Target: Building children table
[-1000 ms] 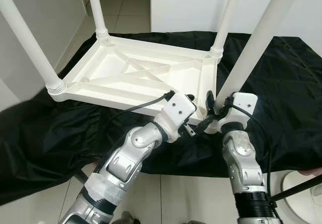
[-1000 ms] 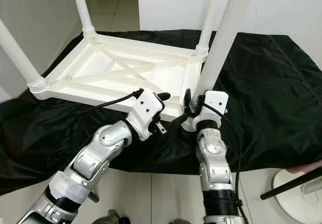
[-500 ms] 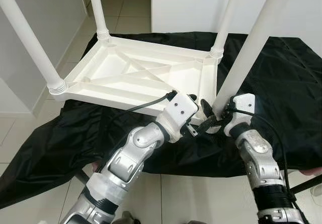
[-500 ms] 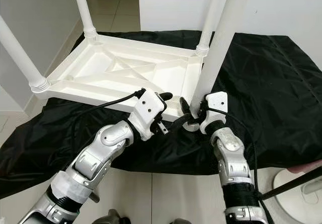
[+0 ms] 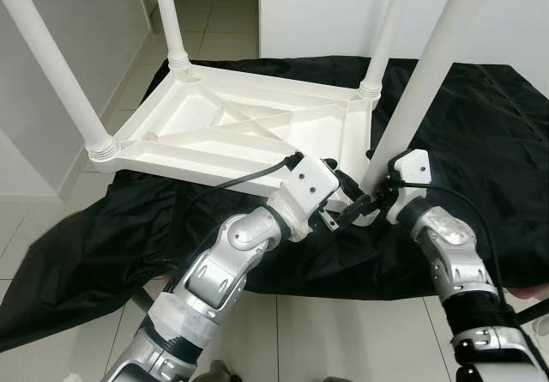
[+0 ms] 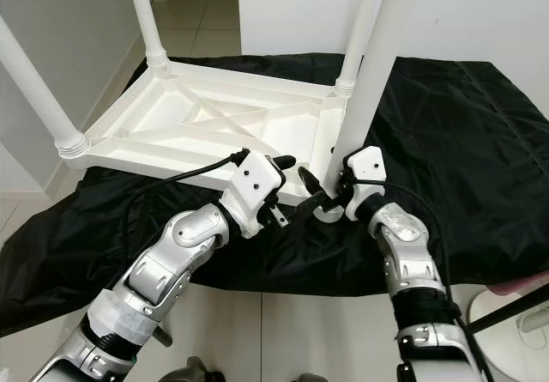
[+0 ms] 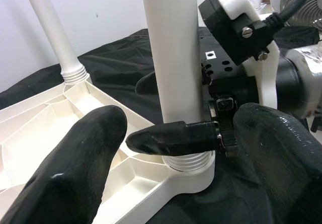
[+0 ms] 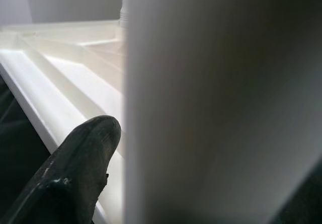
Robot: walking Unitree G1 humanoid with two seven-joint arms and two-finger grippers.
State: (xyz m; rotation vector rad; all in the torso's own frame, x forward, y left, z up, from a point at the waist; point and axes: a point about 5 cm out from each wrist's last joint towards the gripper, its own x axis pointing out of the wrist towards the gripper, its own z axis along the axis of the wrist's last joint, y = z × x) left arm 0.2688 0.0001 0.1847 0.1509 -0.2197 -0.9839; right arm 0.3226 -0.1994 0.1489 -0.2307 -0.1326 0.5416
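A black sheet (image 5: 480,133) covers a work table on tiled floor (image 5: 214,21), perhaps plastic.

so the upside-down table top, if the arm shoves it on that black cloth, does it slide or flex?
The table top is ribbed moulded plastic, so probably stiff and light. The black cloth lies loose and wrinkled, so it would likely bunch rather than hold. With the right gripper around the near leg, a shove would likely drag everything along.

Both arms reach forward, elbows bent, wrists converging. Right gripper (image 7: 173,118): one finger each side of the white leg, apparently clamped, though contact on the far side is hidden. Left gripper (image 5: 336,195): just beside it, fingers (image 7: 70,168) spread wide, holding nothing.
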